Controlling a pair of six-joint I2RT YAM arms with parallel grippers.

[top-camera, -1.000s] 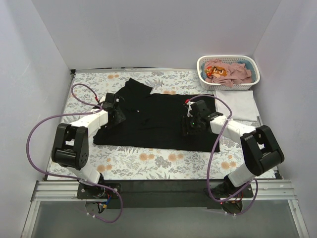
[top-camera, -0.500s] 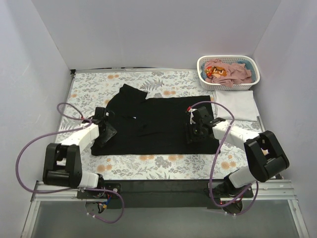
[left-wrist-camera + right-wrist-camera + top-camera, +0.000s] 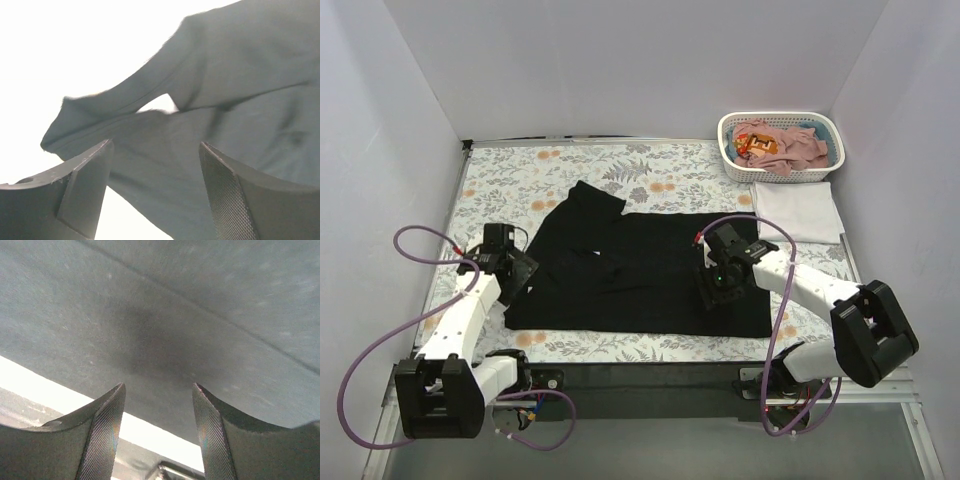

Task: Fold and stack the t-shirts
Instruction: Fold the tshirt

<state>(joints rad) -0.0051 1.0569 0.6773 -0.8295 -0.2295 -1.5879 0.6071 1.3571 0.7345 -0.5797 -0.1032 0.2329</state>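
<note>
A large black t-shirt (image 3: pixel 630 270) lies spread flat on the floral cloth, one sleeve pointing to the far left. My left gripper (image 3: pixel 518 276) is open at the shirt's left edge. In the left wrist view (image 3: pixel 155 200) its jaws stand wide apart over the black fabric (image 3: pixel 240 100) and its sleeve. My right gripper (image 3: pixel 714 294) is open low over the shirt's near right part. In the right wrist view (image 3: pixel 157 435) its jaws stand apart above the near hem (image 3: pixel 175 315). A folded white t-shirt (image 3: pixel 798 210) lies at the right. Pink t-shirts (image 3: pixel 792 146) fill the basket.
The white slotted basket (image 3: pixel 780 117) stands in the far right corner, with something orange among the pink shirts. The floral cloth (image 3: pixel 520 180) covers the table. White walls enclose three sides. Purple cables loop beside both arms.
Both grippers have moved toward the near edge, and the black shirt has shifted nearer with them and lies flatter. The left arm has swung outward to the left.
</note>
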